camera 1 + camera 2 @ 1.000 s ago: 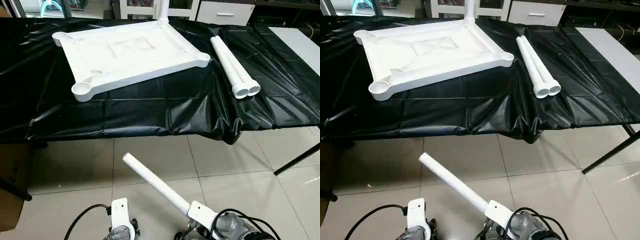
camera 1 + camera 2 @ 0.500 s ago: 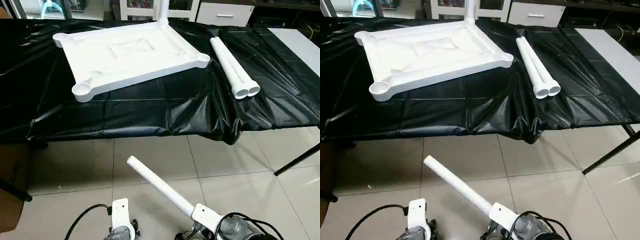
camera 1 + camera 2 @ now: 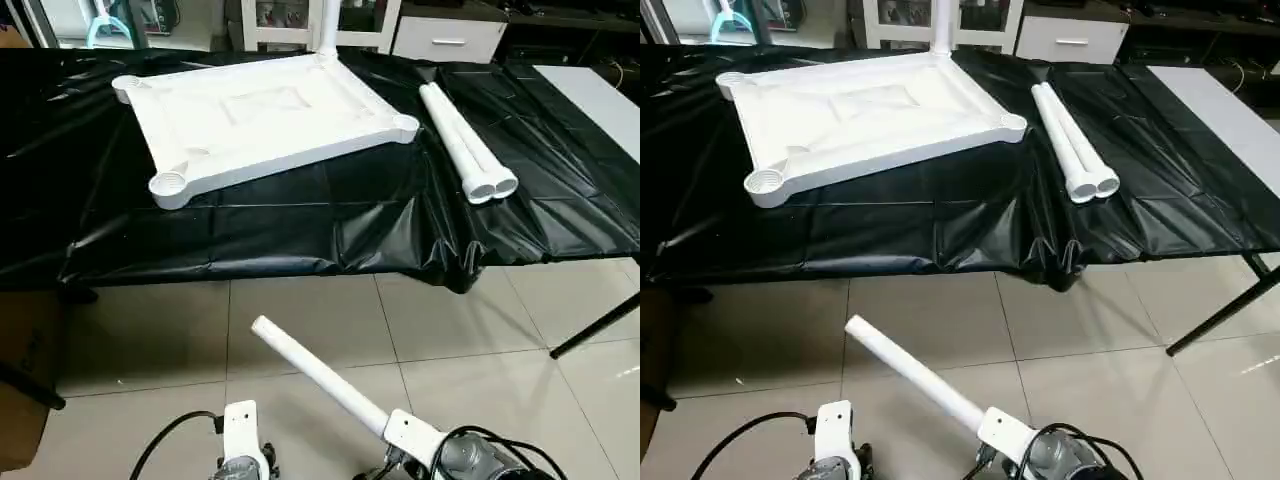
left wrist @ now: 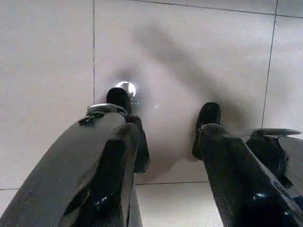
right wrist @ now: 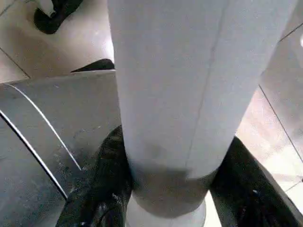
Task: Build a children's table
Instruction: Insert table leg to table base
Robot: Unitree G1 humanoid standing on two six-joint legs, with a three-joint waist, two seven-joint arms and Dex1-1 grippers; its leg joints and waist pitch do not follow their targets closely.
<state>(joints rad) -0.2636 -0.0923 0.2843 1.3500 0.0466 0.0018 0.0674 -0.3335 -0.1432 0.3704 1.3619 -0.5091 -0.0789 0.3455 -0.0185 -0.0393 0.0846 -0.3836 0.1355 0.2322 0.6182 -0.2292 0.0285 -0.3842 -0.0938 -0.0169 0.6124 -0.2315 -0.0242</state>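
Observation:
The white tabletop (image 3: 260,120) lies underside up on the black-covered table (image 3: 330,225), round sockets at its corners. One white leg (image 3: 327,22) stands upright in the far corner socket. Two more legs (image 3: 465,148) lie side by side to the tabletop's right. A fourth leg (image 3: 318,377) slants up to the left over the floor, well short of the table's front edge. My right gripper (image 5: 170,189) is shut on this leg's thick end, a black finger (image 5: 106,189) on either side. My left gripper (image 4: 165,123) hangs open over the floor tiles, holding nothing.
The black sheet droops in folds over the table's front edge (image 3: 455,270). A brown cardboard box (image 3: 20,400) stands on the tiled floor at left. A black table leg (image 3: 595,322) slants at right. White cabinets (image 3: 445,35) stand behind, and a pale surface (image 3: 600,95) lies far right.
The camera has tilted a little, so the table sits slightly lower in the picture. The held leg's free end has edged slightly right and down. Both grippers stand as before.

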